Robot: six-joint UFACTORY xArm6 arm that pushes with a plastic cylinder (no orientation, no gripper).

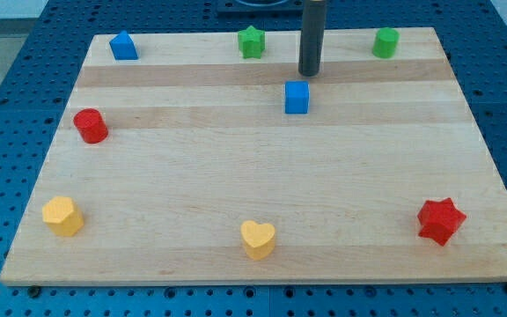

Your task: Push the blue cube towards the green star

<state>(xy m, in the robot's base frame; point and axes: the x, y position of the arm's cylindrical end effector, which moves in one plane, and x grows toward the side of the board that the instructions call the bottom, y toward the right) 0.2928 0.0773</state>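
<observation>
step: lining up behind blue cube (297,98) | my tip (311,72) hovering just far-right of it, no pincer showing | next: nudging it far-left toward green star (252,42)

Lab bench setup. Wooden board (262,185) lies on blue perforated breadboard table (7,79) with regular grid of mounting holes. Small coloured plastic test blocks scattered on board. Dark rod descends from the view's top.

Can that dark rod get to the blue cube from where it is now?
Probably yes. My tip sits just above and slightly right of the blue cube in the view, with only bare board between them. The green star lies up and to the left, out of the way.
</observation>
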